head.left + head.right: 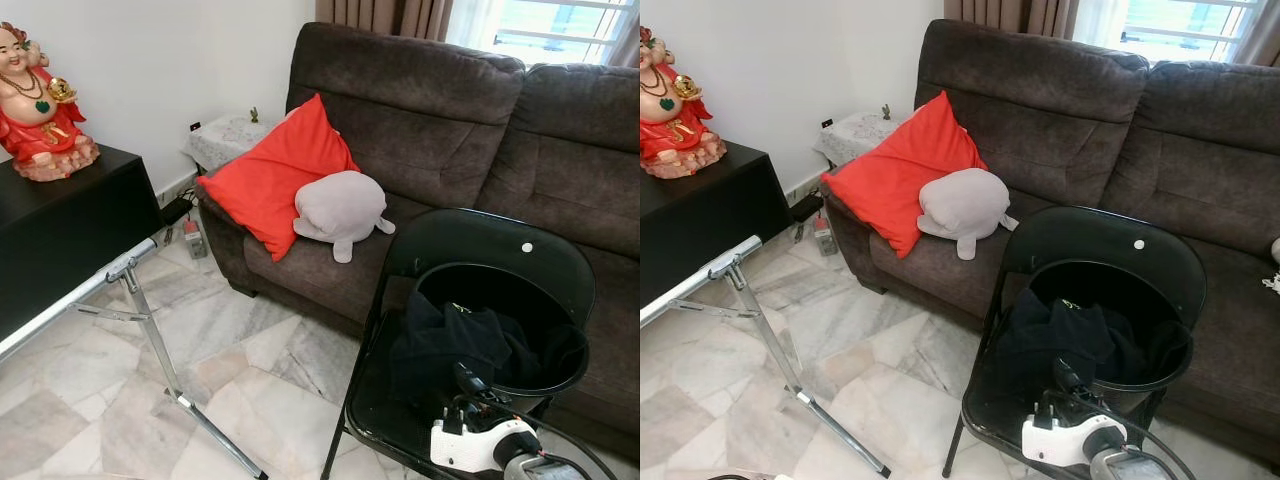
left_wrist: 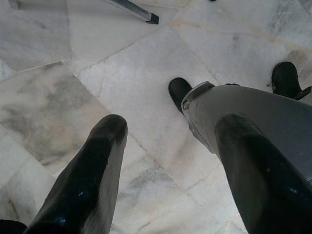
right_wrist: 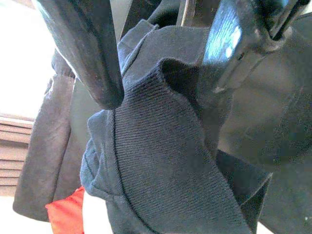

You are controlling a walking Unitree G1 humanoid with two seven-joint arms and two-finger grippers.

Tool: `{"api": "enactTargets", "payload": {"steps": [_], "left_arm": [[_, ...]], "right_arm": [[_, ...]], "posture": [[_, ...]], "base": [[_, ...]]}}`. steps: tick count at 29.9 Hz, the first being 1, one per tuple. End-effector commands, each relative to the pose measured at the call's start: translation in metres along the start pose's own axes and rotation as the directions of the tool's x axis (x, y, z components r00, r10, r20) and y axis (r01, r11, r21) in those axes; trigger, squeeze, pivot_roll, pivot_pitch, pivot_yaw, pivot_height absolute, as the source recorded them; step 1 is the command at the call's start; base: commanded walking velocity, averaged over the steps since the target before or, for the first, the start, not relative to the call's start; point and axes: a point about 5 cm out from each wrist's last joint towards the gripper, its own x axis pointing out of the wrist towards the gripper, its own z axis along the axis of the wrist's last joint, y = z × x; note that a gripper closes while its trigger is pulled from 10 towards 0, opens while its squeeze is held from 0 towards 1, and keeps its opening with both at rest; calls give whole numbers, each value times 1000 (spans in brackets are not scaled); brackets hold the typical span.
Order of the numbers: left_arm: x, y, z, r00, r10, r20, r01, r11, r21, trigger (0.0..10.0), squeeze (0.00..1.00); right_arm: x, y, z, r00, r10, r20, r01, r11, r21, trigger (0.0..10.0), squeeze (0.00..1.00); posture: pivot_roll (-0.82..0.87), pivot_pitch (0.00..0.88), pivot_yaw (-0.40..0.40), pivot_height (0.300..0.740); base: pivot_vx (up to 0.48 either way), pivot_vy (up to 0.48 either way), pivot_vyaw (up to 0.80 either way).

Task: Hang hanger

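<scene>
Reaching forward and down, the right arm is seen at the bottom of the head views, with its white wrist just in front of a black basket (image 1: 560,370). The basket is set on the seat of a black folding chair (image 1: 480,245). A dark knitted garment (image 1: 450,345) is heaped inside the basket and hangs over its near rim. The right gripper (image 3: 161,68) is pointed into this cloth. In the right wrist view its two black fingers (image 3: 92,53) are held apart, one on each side of a ribbed fold of the garment, and nothing is pinched between them. No hanger can be picked out in the pile of cloth.

The left arm is hung low at the robot's side. The left gripper (image 2: 170,161) is pointed at the marble floor (image 2: 136,87), and its fingers are spread wide with nothing held. Part of the robot's grey leg and a black foot are seen past them.

A silver metal rack (image 1: 140,300) is stood on the floor to the robot's left, with a slanted leg and a top bar. Behind the chair a brown sofa (image 1: 420,110) is placed, with a red cushion (image 1: 275,175) and a grey plush toy (image 1: 340,210) lying on it, touching each other. A red figurine (image 1: 40,105) is set on a black bench (image 1: 60,230) at the far left.
</scene>
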Motion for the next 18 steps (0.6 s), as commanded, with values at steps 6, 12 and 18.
{"api": "enactTargets", "payload": {"steps": [6,12,18], "left_arm": [[-1,1,-3,1000,2,-13,-2,1000,-1,10000,0],[-1,1,-3,1000,3,-12,-3,1000,0,10000,0],[-1,1,-3,1000,5,-12,-5,1000,0,10000,0]], "right_arm": [[0,-2,-3,1000,10,2,-10,1000,-12,10000,0],[7,-9,-3,1000,-25,7,26,999,-28,10000,0],[16,-14,-4,999,-47,21,48,997,-59,10000,0]], "posture": [[-94,5,18,740],[-89,6,18,740],[-86,7,19,740]], "base": [[0,0,0],[0,0,0],[0,0,0]]}}
